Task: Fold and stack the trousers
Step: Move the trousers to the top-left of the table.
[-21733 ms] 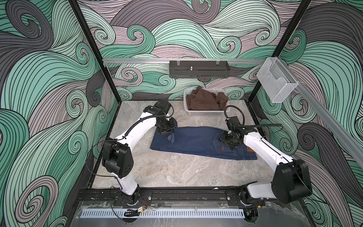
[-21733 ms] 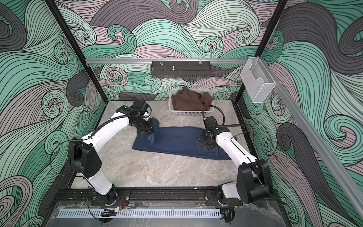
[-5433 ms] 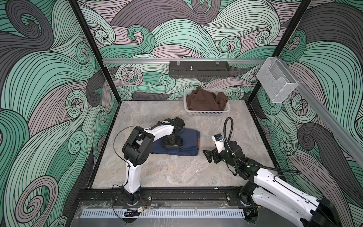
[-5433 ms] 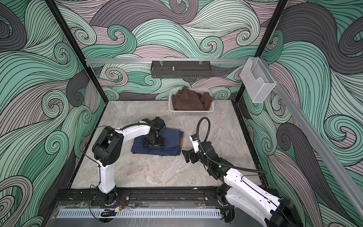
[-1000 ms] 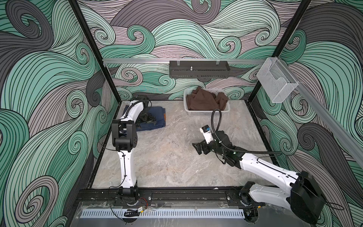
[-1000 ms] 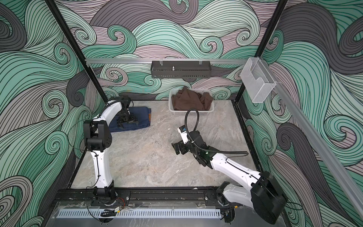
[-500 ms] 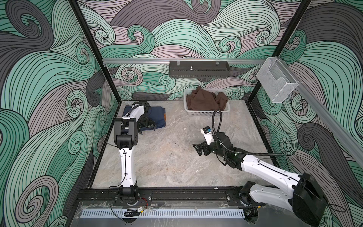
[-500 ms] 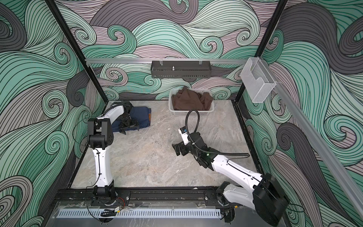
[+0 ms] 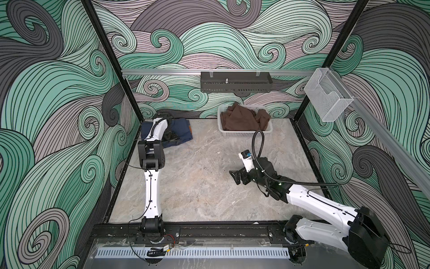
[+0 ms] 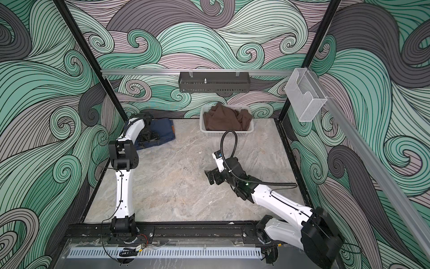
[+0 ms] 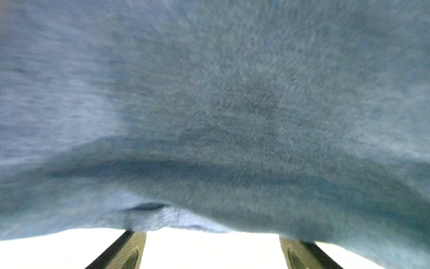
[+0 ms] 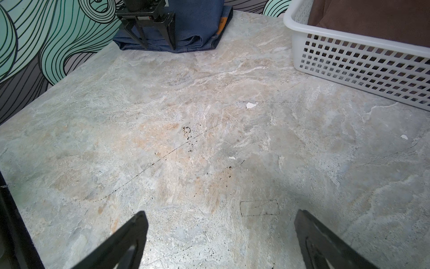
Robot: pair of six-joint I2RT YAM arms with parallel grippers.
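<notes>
My left tool (image 12: 158, 47), jaws spread, now rests on the folded trousers (image 12: 197, 30) that it has slid to the table (image 12: 209, 139) corner, well ahead of my spread right tool (image 12: 221, 212), so I judge the stacking nearly done.

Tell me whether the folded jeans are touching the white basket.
Apart. The right wrist view shows a strip of bare table between the jeans and the basket.

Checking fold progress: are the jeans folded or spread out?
Folded. The jeans lie as a compact layered bundle in the far corner, with doubled-over edges visible in the right wrist view.
</notes>
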